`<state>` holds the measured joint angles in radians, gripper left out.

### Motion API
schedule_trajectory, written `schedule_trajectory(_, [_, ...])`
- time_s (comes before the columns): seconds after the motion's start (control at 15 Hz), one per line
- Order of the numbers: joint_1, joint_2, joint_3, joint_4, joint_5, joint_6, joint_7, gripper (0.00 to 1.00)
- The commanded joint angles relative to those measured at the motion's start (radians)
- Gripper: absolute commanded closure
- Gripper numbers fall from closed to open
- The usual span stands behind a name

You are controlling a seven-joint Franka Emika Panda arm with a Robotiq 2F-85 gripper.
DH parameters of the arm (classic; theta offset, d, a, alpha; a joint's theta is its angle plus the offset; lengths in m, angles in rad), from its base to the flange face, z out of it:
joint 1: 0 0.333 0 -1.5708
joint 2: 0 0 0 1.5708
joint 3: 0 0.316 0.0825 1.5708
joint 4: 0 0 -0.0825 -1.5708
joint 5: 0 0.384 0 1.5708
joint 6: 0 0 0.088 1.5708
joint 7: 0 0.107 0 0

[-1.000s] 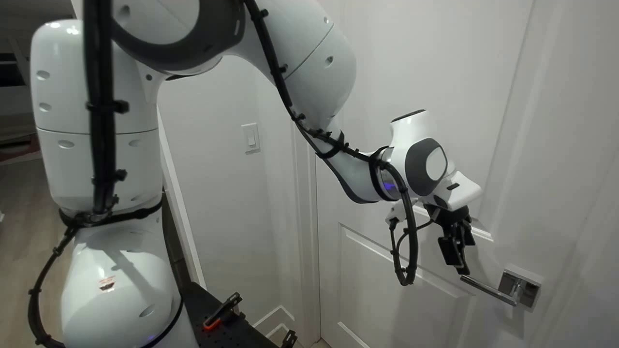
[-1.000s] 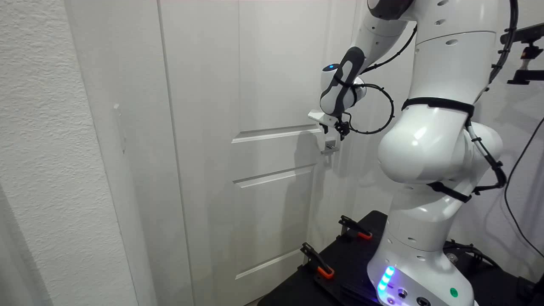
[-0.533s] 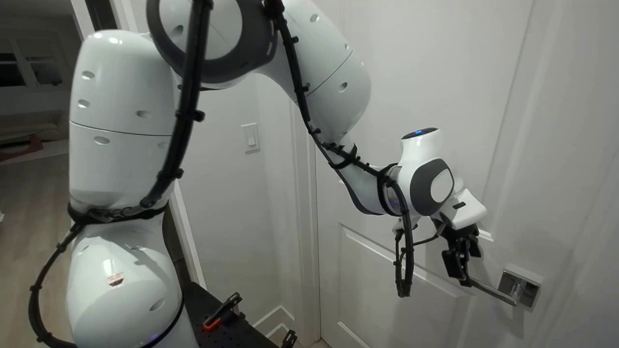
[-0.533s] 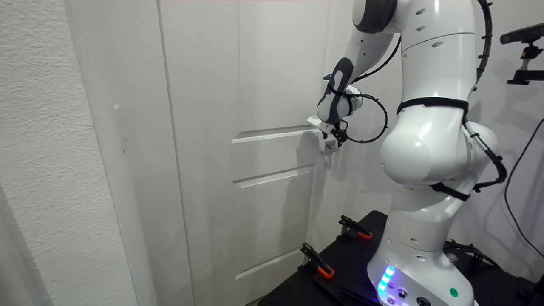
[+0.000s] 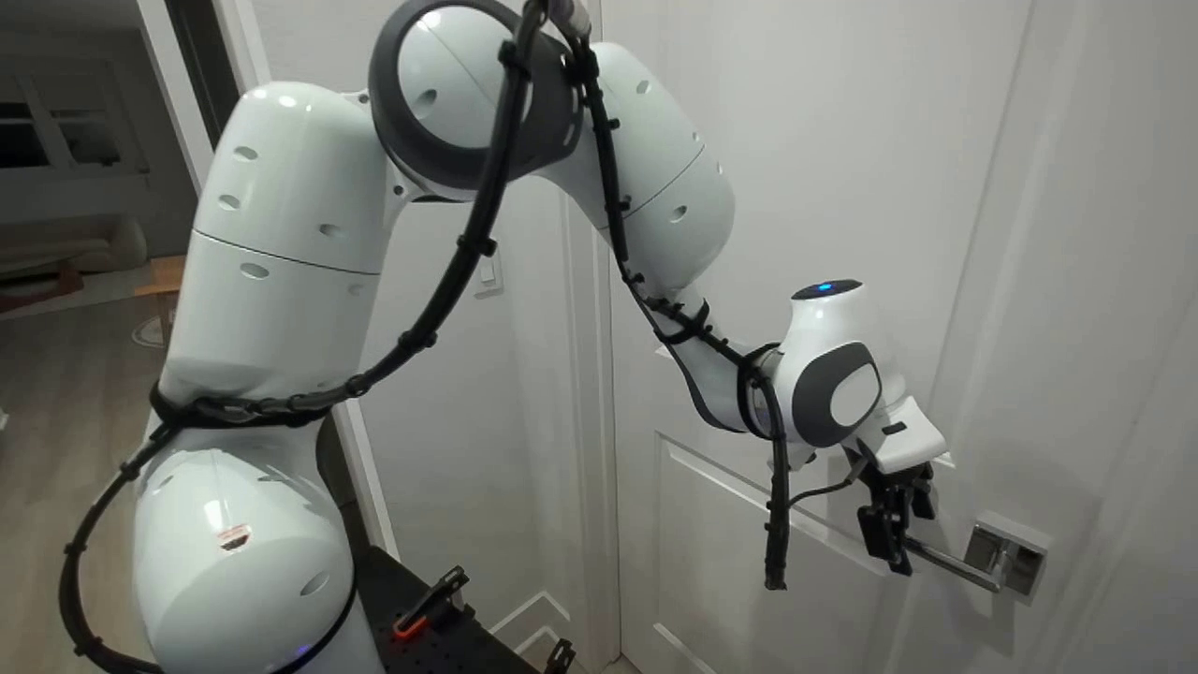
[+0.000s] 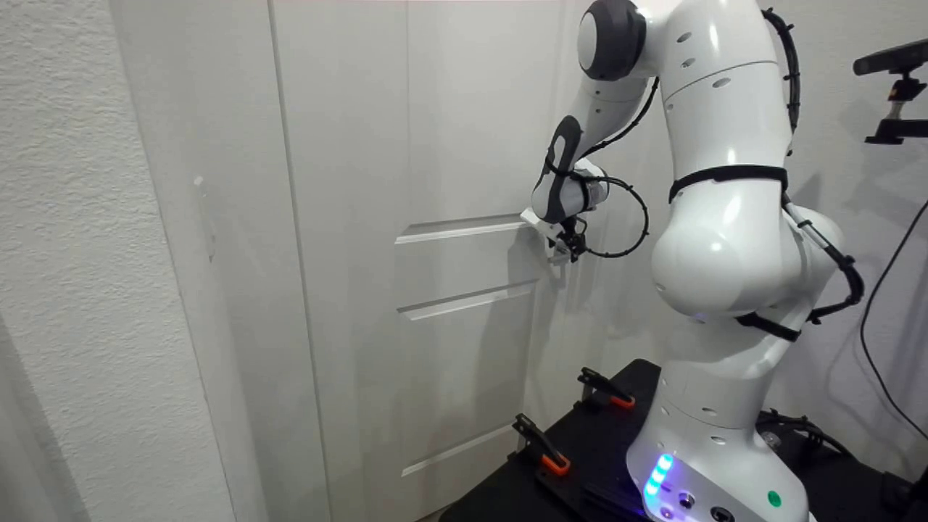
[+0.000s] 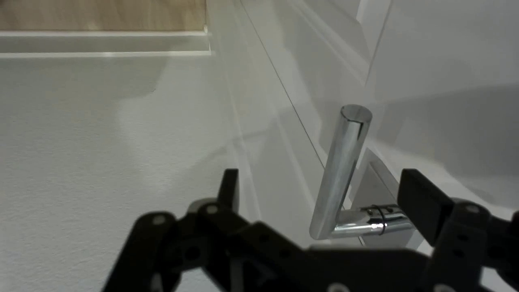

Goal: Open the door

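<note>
We see the gripper [image 7: 320, 182] spread in the wrist view, one handle [image 7: 339, 172] showing between its two fingers [image 7: 423, 205], open room to one side of the handle; whether they touch, we cannot tell. The white door [image 6: 464, 355] stands behind the handle. Well apart from the handle, one sticker [image 5: 234, 536] is too small to read; below the handle, two clamps [image 6: 539, 441] edge the table [image 6: 500, 499].

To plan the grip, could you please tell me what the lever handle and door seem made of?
Lever handle: likely metal with a polished, chrome-like finish, given its sharp reflections.
Door: perhaps wood or composite, apparently painted smooth white; the even coat hides which.
</note>
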<state>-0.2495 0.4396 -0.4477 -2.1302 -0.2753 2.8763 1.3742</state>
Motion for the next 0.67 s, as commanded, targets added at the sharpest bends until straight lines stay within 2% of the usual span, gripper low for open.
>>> schedule_trajectory(0.0, [0.014, 0.069, -0.022, 0.048, 0.09, 0.034, -0.073, 0.0])
schedule_trajectory(0.6, [0.004, 0.192, -0.012, 0.12, 0.279, 0.096, -0.226, 0.0])
